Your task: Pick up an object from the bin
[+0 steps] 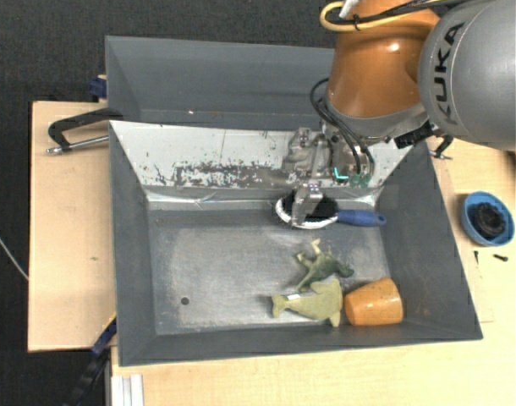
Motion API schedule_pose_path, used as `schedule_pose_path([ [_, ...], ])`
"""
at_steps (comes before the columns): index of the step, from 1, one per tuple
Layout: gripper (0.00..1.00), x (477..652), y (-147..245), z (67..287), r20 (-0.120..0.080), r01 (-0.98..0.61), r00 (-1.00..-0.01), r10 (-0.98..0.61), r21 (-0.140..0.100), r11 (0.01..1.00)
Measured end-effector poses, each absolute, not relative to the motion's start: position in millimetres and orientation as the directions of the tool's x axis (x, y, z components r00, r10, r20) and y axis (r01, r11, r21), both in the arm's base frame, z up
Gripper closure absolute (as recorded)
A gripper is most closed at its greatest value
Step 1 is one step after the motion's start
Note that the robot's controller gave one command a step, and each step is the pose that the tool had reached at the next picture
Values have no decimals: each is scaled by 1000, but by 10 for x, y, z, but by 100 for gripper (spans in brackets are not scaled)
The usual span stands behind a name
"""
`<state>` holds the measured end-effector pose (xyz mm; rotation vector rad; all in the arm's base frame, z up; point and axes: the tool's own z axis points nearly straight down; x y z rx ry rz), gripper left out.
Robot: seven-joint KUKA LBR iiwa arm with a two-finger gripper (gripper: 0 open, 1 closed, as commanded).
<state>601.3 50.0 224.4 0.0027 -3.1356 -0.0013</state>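
Note:
My gripper (309,208) hangs at the back of the bin, right of centre, its fingers pointing down onto a round black and white brush (326,212) with a blue handle that sticks out to the right. The fingertips sit over the brush's left part. Nearer the front lie a small green toy lizard (323,267), a pale olive toy whale (313,304) and an orange rounded block (374,303).
The three toys lie close together at the bin's front right. The left half of the bin floor is bare but for a small dark spot. The orange-covered wrist hangs over the bin's back right wall.

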Motion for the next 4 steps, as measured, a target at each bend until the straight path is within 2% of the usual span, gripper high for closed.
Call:
schedule_pose_path([
  [1,0,6020,256,1595,3,-308,-952,-308,1,952],
  [2,0,5901,-96,963,-29,-221,-975,-220,3,975],
  [3,100,5936,-87,1009,-41,-223,-974,-222,-1,975],
  [4,100,5971,-118,2479,-14,-354,-935,-354,-4,935],
])
